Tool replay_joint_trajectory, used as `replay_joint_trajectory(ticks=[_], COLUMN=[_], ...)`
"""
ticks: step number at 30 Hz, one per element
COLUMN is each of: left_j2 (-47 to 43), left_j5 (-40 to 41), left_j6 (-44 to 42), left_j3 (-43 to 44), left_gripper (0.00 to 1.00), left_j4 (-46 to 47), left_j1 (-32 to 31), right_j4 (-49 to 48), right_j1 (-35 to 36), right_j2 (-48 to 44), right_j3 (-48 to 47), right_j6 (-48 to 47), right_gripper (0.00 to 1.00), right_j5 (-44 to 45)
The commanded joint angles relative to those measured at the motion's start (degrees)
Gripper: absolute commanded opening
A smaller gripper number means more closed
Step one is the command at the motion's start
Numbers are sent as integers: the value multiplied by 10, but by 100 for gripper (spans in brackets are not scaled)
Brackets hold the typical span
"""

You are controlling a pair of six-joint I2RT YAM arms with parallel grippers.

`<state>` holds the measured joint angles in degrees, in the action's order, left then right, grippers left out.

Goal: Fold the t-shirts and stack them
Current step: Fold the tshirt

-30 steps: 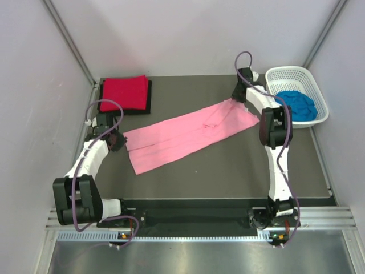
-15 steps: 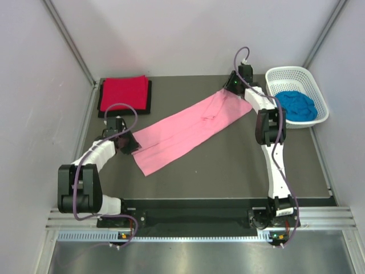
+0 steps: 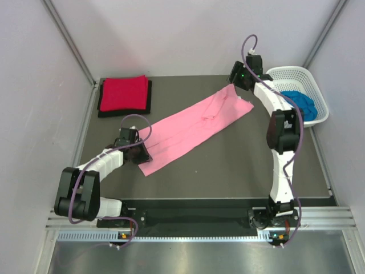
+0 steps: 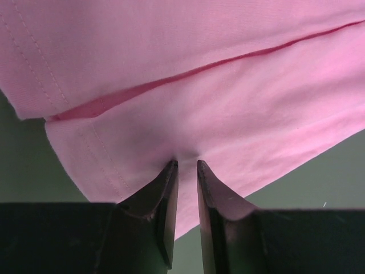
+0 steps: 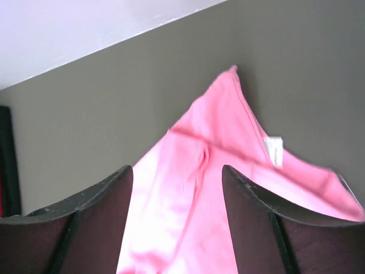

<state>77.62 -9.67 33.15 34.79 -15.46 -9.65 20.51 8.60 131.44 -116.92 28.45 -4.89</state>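
Note:
The pink t-shirt point(image 3: 197, 123), folded into a long strip, lies diagonally across the dark table. My left gripper point(image 3: 144, 153) is at its near-left end. In the left wrist view the left gripper point(image 4: 187, 164) is slightly open just above that pink cloth point(image 4: 199, 74). My right gripper point(image 3: 237, 80) hovers above the strip's far-right end. In the right wrist view it point(image 5: 177, 171) stands part open, nothing between its fingers, and the pink cloth point(image 5: 217, 154) lies rumpled below. A folded red t-shirt point(image 3: 122, 93) rests on a folded black one point(image 3: 125, 113) at the back left. The blue t-shirt point(image 3: 299, 104) lies crumpled in the basket.
The white lattice basket point(image 3: 288, 71) stands at the back right corner, close beside my right arm. Grey walls enclose the table on the left, back and right. Bare dark tabletop point(image 3: 228, 165) stretches between the pink strip and the arm bases.
The right gripper has opened, let go of the pink shirt's far end and risen toward the back. The left gripper has moved rightward and nearer, over the strip.

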Motion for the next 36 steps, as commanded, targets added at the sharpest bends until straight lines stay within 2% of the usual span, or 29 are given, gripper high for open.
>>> replay_joint_trajectory(ticks=[1, 4, 7, 11, 19, 22, 26, 30, 36], left_j2=[-19, -4, 9, -31, -156, -183, -215, -220, -221], left_j5=[-10, -18, -17, -22, -4, -17, -32, -40, -58], left_j6=[28, 48, 55, 61, 85, 103, 104, 93, 92], left_j3=[-32, -45, -58, -88, -100, -84, -21, 73, 113], left_gripper=[25, 26, 24, 18, 19, 19, 20, 21, 21], left_j4=[32, 25, 11, 8, -52, -74, -114, -148, -150], left_j1=[-1, -1, -1, -5, -11, -15, -18, -17, -18], right_j4=[15, 18, -41, -54, -79, -86, -107, -130, -134], right_j1=[4, 1, 2, -4, -31, -45, -67, -78, -81], right_j2=[-109, -164, -232, -250, -241, -233, -211, -186, -143], right_j3=[60, 140, 298, 358, 399, 404, 397, 382, 348], right_j6=[0, 21, 42, 46, 61, 67, 78, 79, 70], right_gripper=[64, 65, 65, 64, 59, 53, 48, 48, 47], right_j5=[37, 43, 26, 45, 97, 117, 117, 98, 90])
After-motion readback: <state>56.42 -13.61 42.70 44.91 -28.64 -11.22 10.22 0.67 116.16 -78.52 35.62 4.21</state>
